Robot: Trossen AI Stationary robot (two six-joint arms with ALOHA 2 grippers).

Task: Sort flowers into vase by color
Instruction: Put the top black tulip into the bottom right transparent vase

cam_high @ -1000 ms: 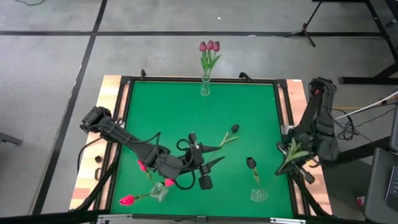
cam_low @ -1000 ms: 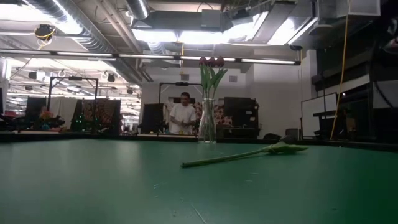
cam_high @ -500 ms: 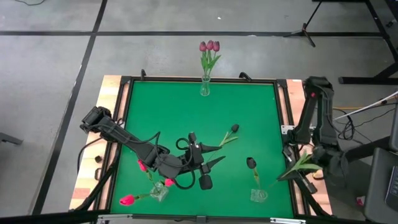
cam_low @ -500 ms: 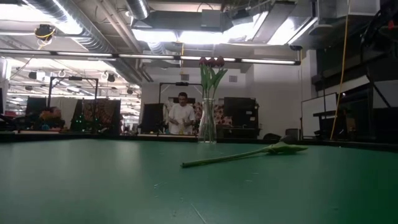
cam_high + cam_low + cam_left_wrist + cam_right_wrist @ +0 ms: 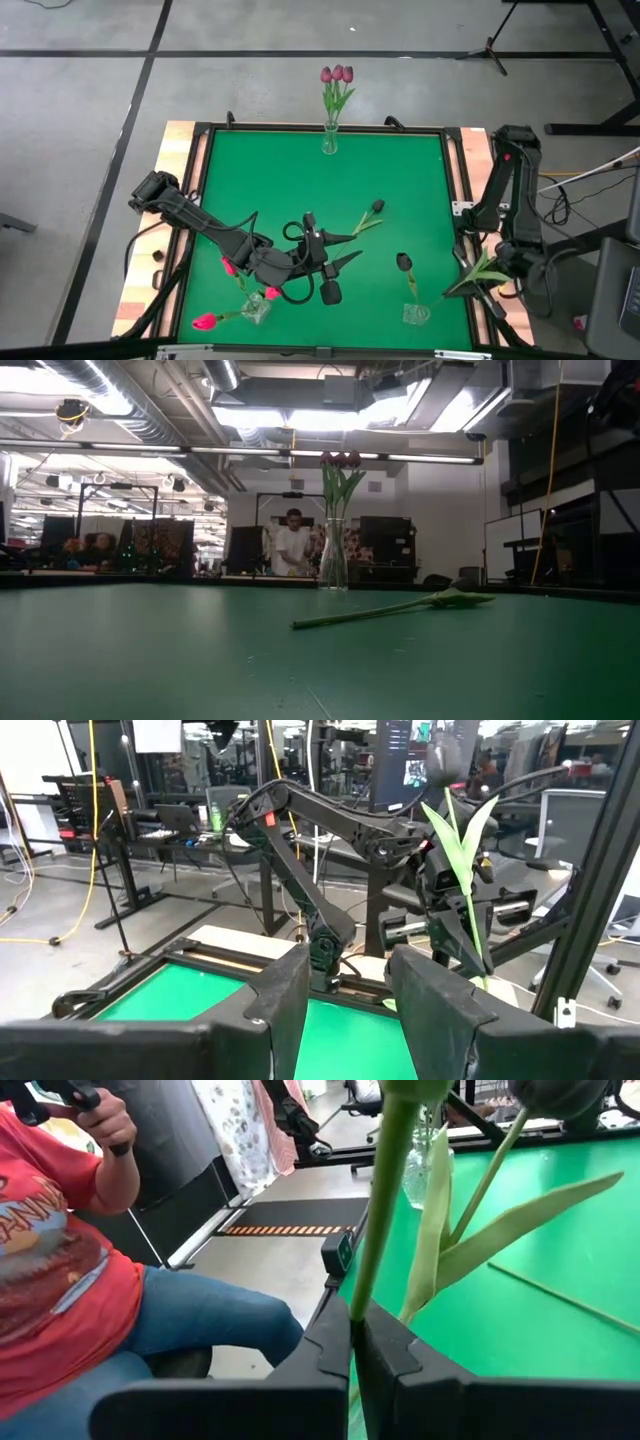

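Right gripper (image 5: 357,1342): fingers clenched on a tulip stem (image 5: 378,1205), at the table's right edge.
Held tulip (image 5: 478,272): stem runs away from the fingers.
Left gripper (image 5: 340,1010): parted, empty, over mid-table.
Loose tulip (image 5: 366,217): flat on the mat (image 5: 280,180), lying diagonally.

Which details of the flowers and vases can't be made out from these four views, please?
- Held flower: its head is cut off by the right wrist view's top edge, so the colour is unclear; the right end effector is shut on the stem.
- Near vases: too small in the high view to see which stems sit inside.
- Left end effector: nothing shows between its fingers; the high view is too small to confirm.
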